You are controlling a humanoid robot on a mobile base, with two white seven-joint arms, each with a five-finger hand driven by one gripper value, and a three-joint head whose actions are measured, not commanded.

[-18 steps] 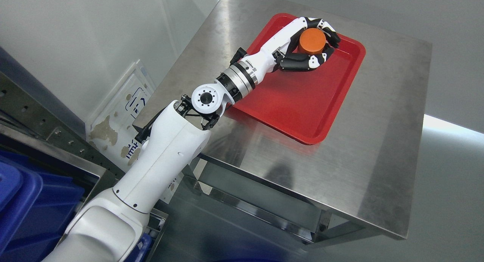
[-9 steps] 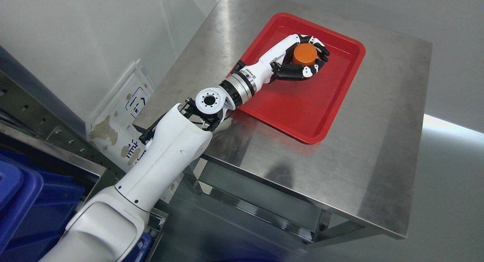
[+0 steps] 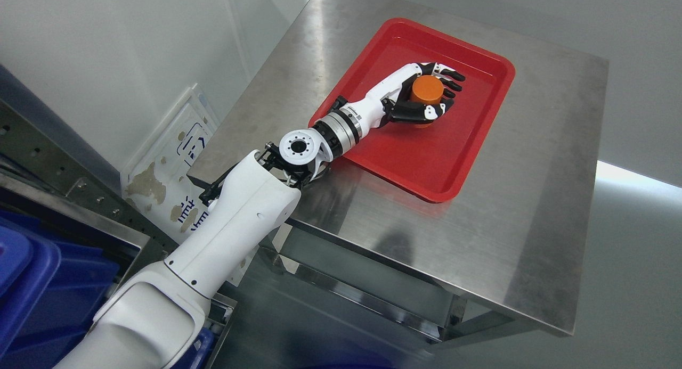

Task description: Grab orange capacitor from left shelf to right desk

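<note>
Left hand (image 3: 423, 92) is wrapped around the orange capacitor (image 3: 426, 89), low over the red tray (image 3: 426, 161) on the steel desk (image 3: 533, 198). I can't tell if it's touching down. Let go too high, or snag a finger, and that cylinder tips and rolls.

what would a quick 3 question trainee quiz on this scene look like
1. True or false: the left hand is wrapped around the orange capacitor.
2. The capacitor is over which thing? A) blue bin B) red tray C) bare steel desk
3. Fill in: the red tray lies on the ____ desk.

Key: 1 true. 2 B; whether it already touches the tray cannot be told. 3 steel. The blue bin sits at the lower left, away from the desk.
</note>
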